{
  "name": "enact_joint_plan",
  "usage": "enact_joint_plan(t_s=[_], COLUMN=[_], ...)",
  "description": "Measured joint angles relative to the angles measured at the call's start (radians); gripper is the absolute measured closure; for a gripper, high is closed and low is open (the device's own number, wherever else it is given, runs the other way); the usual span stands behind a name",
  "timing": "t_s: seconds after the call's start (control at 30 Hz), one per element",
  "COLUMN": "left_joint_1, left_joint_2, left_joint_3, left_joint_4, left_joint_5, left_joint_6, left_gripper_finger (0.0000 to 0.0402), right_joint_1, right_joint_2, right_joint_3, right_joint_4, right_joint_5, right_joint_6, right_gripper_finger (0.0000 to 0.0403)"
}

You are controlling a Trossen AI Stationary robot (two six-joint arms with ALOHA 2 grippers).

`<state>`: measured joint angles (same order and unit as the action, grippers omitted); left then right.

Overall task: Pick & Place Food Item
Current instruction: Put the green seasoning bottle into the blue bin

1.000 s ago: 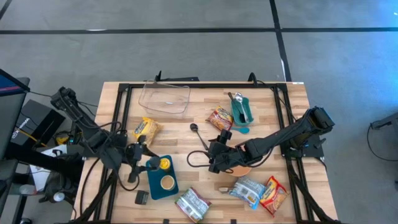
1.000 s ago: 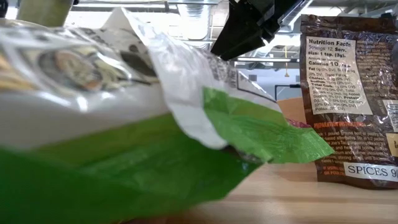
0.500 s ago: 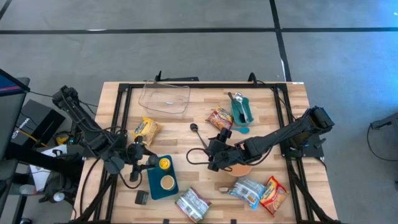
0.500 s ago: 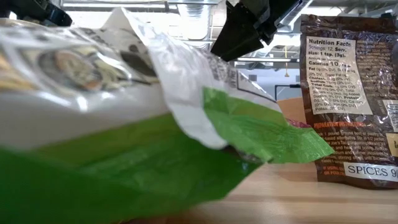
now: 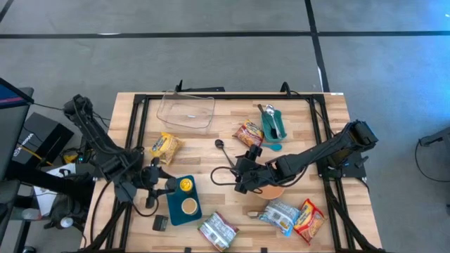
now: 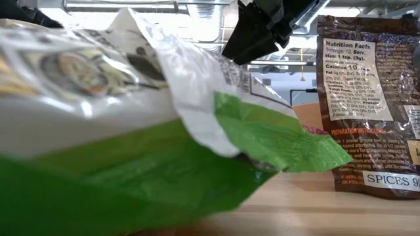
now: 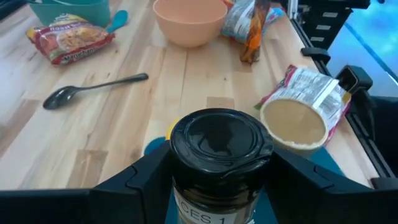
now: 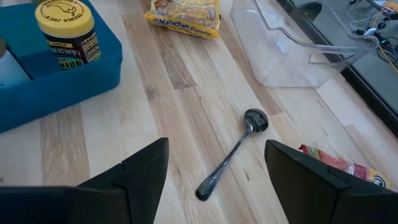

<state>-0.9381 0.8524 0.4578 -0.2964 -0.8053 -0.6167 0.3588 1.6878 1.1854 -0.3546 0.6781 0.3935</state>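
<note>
Black-lidded spice jar [image 7: 219, 163] sits clamped in our left gripper [image 7: 217, 180] just above the blue tray [image 5: 184, 207], likely its landing spot, while our right gripper [image 8: 211, 171] waits with fingers apart over the spoon [image 8: 231, 152].

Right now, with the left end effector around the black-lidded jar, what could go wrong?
1. The left end effector grips the black-lidded glass spice jar just under its lid, so the jar might tilt or slip.
2. The yellow-lidded jar and the round cup of beige paste sit close behind it in the blue plastic tray; a low move could knock them.
</note>
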Motion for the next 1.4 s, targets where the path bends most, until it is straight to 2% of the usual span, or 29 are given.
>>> enact_joint_plan(t_s=[0.3,0.8,1.4], left_joint_1=[-0.006,-0.006,-0.006], left_joint_2=[0.000,0.028,0.135], left_joint_3=[-0.074,-0.080,-0.079], left_joint_4=[0.134,0.150,0.151], left_joint_5=[-0.007,-0.036,-0.040], left_joint_6=[0.041,0.054,-0.047], left_gripper_finger=[0.0198,0.0198,0.0197], right_joint_1=[-0.014,-0.034,-0.034], right_joint_2=[0.000,0.000,0.000], right_joint_3=[0.000,0.000,0.000], right_joint_4=[0.015,0.029,0.038], right_joint_5=[-0.001,-0.025,-0.026], right_joint_6=[0.000,0.000,0.000], right_gripper_finger=[0.0143,0.0143,0.0143])
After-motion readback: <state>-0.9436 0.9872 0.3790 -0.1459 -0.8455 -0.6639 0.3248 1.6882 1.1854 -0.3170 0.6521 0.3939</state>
